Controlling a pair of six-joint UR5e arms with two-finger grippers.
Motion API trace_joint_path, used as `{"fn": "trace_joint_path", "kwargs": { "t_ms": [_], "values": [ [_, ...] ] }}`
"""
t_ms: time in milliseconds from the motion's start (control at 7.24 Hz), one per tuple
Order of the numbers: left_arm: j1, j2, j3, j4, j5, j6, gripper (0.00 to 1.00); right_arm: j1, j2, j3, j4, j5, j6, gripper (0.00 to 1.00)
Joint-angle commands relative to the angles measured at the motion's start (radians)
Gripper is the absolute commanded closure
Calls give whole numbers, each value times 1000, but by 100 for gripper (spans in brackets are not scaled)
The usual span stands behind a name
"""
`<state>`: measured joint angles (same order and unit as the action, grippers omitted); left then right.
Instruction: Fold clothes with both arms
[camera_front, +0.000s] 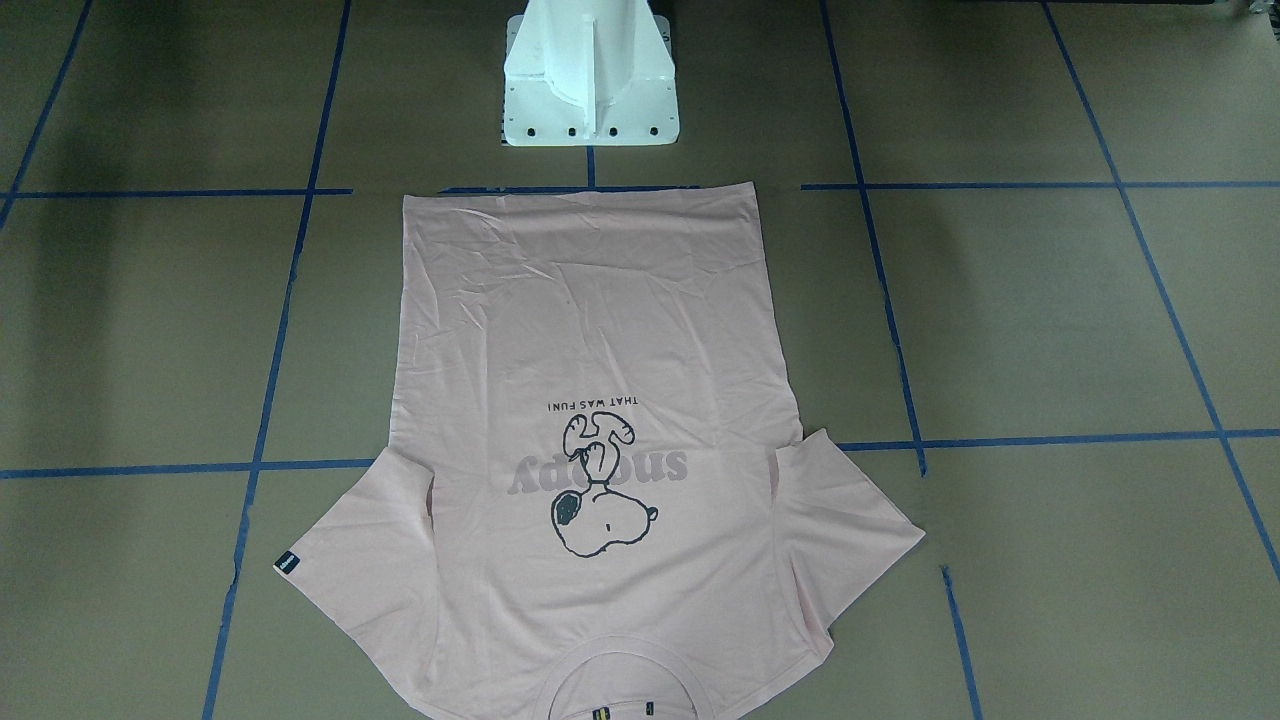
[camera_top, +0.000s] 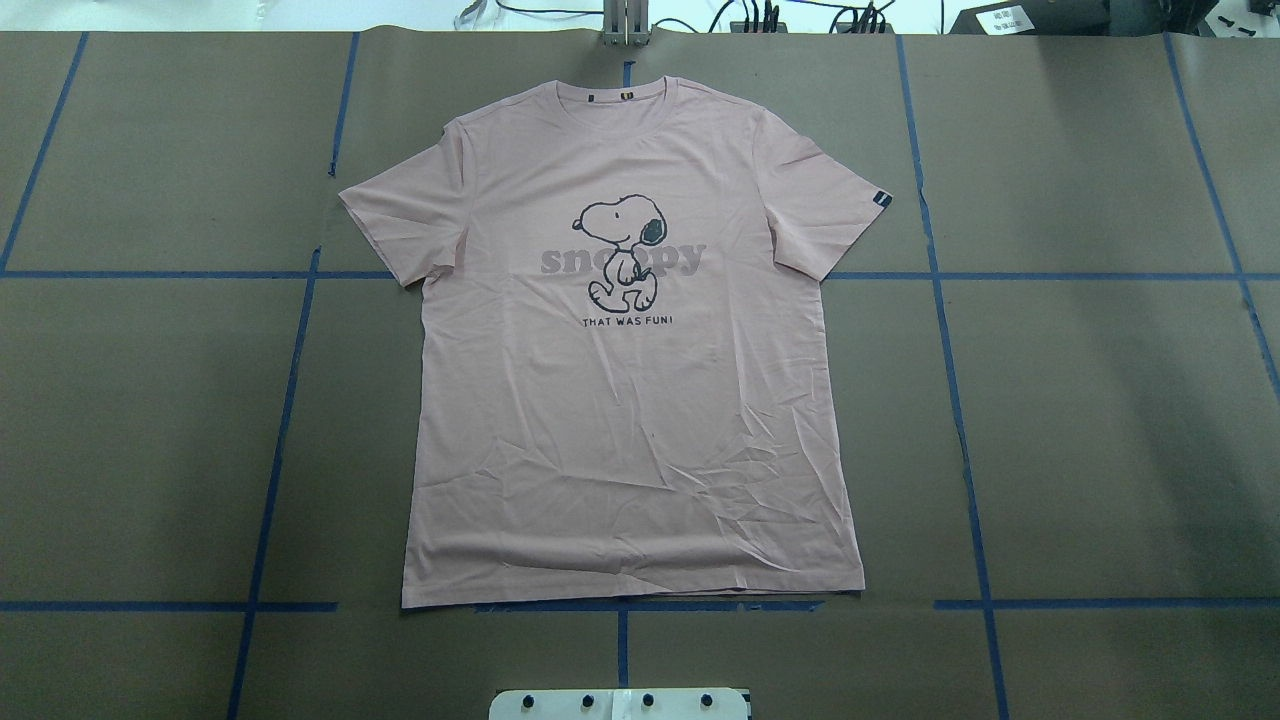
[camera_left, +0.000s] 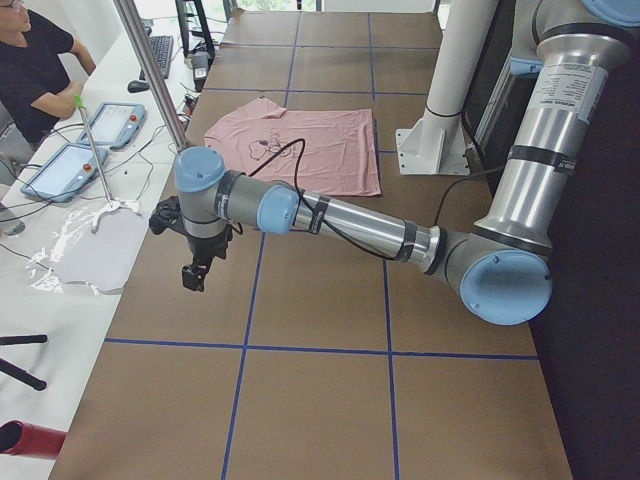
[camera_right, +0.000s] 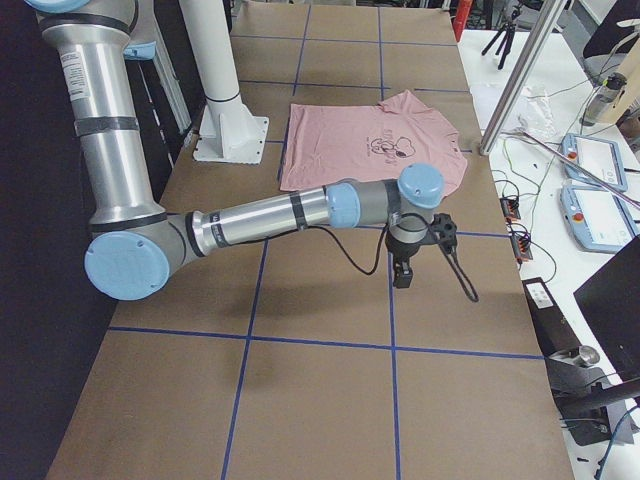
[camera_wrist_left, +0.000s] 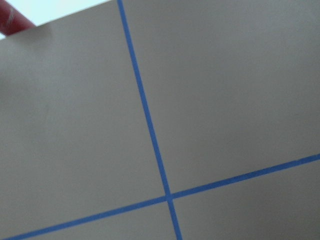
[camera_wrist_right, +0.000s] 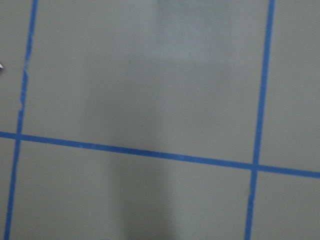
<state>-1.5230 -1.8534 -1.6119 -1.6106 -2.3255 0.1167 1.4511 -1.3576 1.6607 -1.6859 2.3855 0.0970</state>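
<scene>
Brown table (camera_top: 1100, 420), gridded in blue tape, is noted. The T-shirt (camera_top: 630, 420) is laid flat, print up, directly before the white pedestal (camera_front: 590, 100), hem nearest it. The left gripper (camera_left: 195, 272) and right gripper (camera_right: 403, 272) are held far out to either side of the pedestal, off the cloth. Their opening cannot be told. Matching edges should be pinched evenly on both sides. Legible: "snoopy", "THAT WAS FUN!".

- Flat brown paper-covered surface (camera_top: 1100, 400), divided into large rectangles by blue tape lines (camera_top: 955, 380).
- Long white side bench (camera_right: 570, 255) along the surface's edge, carrying blue-rimmed handheld screens (camera_left: 65, 170) and loose black cables (camera_right: 515, 205).
- Slanted silver metal pole (camera_left: 150, 70) rising beside the bench.
- A person in a black T-shirt (camera_left: 35, 70) sits at the bench.
</scene>
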Motion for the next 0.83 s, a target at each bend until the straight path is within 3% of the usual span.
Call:
{"fn": "trace_joint_path", "kwargs": {
  "t_ms": [0, 276, 415, 553, 691],
  "values": [
    [157, 2, -19, -221, -75, -75, 0, -117, 127, -71, 92, 6, 65, 0],
    [208, -90, 18, -273, -60, -198, 0, -231, 234, -290, 431, -11, 264, 0],
    [234, -108, 29, -282, 24, -228, 0, -291, 267, -365, 606, -85, 424, 0],
    [268, -113, 35, -290, 52, -308, 0, -379, 297, -371, 659, -194, 604, 0],
    [288, -125, 33, -288, 82, -348, 0, -427, 361, -425, 661, -266, 634, 0]
  ]
}}
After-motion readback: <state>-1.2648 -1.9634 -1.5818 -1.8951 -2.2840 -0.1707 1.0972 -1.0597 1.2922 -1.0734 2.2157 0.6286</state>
